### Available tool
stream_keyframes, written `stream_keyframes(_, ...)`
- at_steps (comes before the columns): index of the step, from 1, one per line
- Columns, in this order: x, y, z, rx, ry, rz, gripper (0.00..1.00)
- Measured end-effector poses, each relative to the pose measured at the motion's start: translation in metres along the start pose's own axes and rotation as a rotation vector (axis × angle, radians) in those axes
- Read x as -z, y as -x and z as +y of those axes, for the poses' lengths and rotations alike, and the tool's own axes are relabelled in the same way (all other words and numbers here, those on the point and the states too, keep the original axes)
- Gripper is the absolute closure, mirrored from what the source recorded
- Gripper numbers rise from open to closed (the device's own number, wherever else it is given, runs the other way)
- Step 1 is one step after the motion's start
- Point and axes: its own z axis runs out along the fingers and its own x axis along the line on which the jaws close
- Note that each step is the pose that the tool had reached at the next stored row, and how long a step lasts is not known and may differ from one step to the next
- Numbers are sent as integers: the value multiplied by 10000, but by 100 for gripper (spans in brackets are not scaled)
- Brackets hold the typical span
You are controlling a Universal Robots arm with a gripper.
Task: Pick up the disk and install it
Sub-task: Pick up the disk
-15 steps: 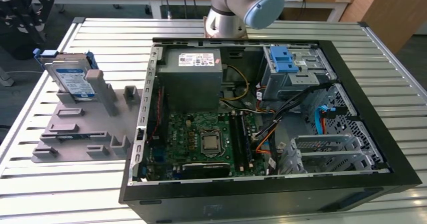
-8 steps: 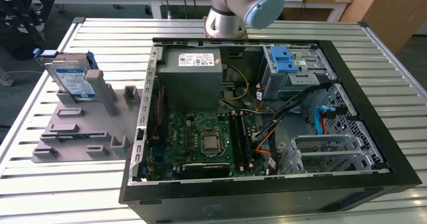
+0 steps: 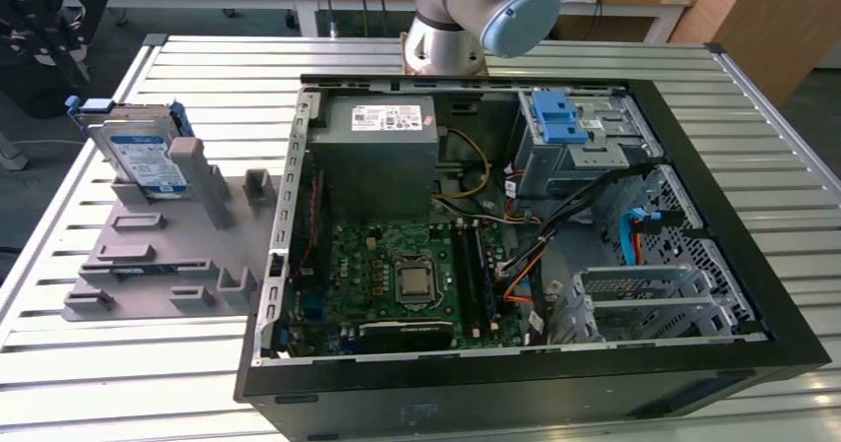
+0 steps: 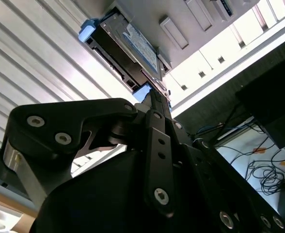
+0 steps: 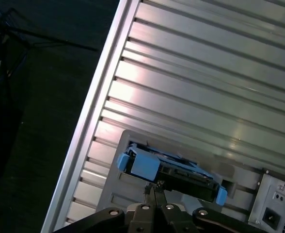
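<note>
disk parked in its rack, not picked yet
disk [image 3: 142, 157] stands on edge in the grey rack [image 3: 145, 265] on the table [image 3: 197, 78], at the exterior view's left of the open pc case [image 3: 526, 388], probably so its top edge is free to grab. gripper [image 5: 154, 187] tips pinched together on nothing, aimed at it, not touching. white-and-blue label, print unreadable.

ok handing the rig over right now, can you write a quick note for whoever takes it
Hand: fingers closed together, holding nothing. In both wrist views it points at the edge of the disk but does not grip it.
Disk: stands upright in the grey holder on the table, on the exterior view's left of the open computer case.
Done: nothing that shows; the disk is not picked up.
Left: the pick-up and the install in the case.
</note>
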Motion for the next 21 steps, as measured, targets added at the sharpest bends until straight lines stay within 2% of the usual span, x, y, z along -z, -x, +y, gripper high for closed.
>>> stream_keyframes(21,0,0,0,1183,-2,47,89)
